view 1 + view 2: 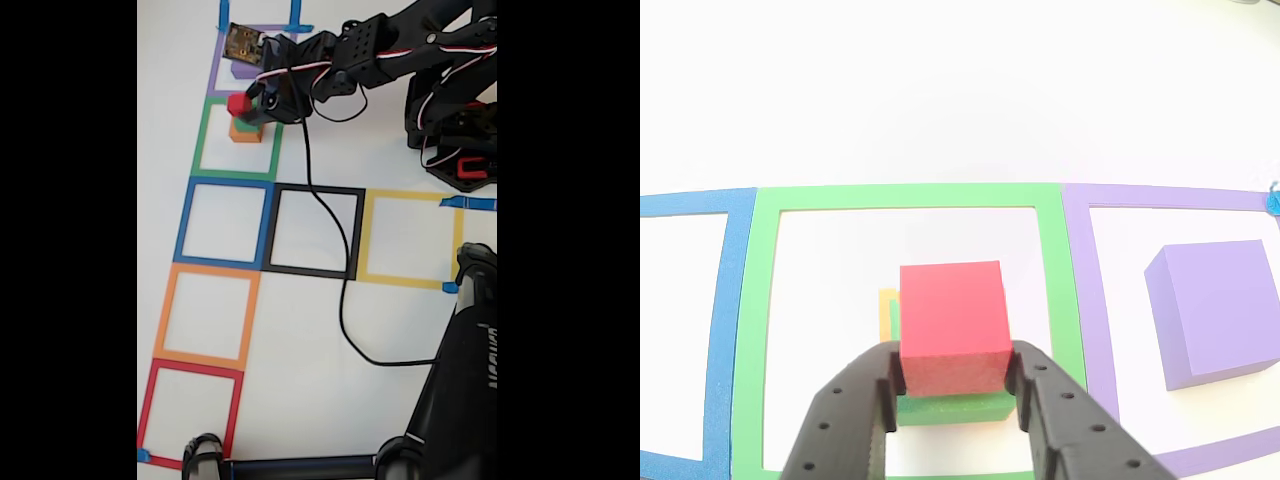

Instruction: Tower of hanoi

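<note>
Your purple block [1220, 310] sits alone in the purple square [1090, 300], well apart from the rest. In the green square [740, 330] next to it, the orange block [244, 131] is at the bottom with the green block [950, 408] on it, and the red block [952, 325] on top. Your gripper [954, 375] has its fingers [865, 395] pressed against the red block's two sides, holding it low down; whether red rests on green or is just lifted off, you can't quite tell from the other view.

The grip is near red's lower edge, so a fast lift could tip it out, or a fingertip could catch green and drag the stack askew. The black cable [320, 215] trailing across the black square [316, 232] could snag a later move. No writing is readable; the lettering on the black stand [470, 380] is too blurred.
</note>
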Tool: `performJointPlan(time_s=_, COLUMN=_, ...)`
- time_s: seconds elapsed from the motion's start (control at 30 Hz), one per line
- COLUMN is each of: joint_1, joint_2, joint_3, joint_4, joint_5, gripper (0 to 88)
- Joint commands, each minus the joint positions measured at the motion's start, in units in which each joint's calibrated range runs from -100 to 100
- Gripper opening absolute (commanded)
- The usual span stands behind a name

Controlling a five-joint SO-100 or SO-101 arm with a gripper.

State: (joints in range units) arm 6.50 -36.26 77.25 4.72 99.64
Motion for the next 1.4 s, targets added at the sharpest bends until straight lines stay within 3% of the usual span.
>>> performJointPlan(time_s=0.0, joint_1=0.41, joint_2=-0.84, joint_3=0.48, joint_4=-1.64, joint_5=0.36, gripper=1.2)
performJointPlan(time_s=0.87, joint_1=0.89, joint_2=0.37, joint_3=2.3, joint_4=-5.12, joint_5=0.36, gripper=3.2)
performJointPlan(time_s=1.37, joint_1=1.56, joint_2=0.45, joint_3=2.94, joint_4=-6.42, joint_5=0.36, gripper=10.3)
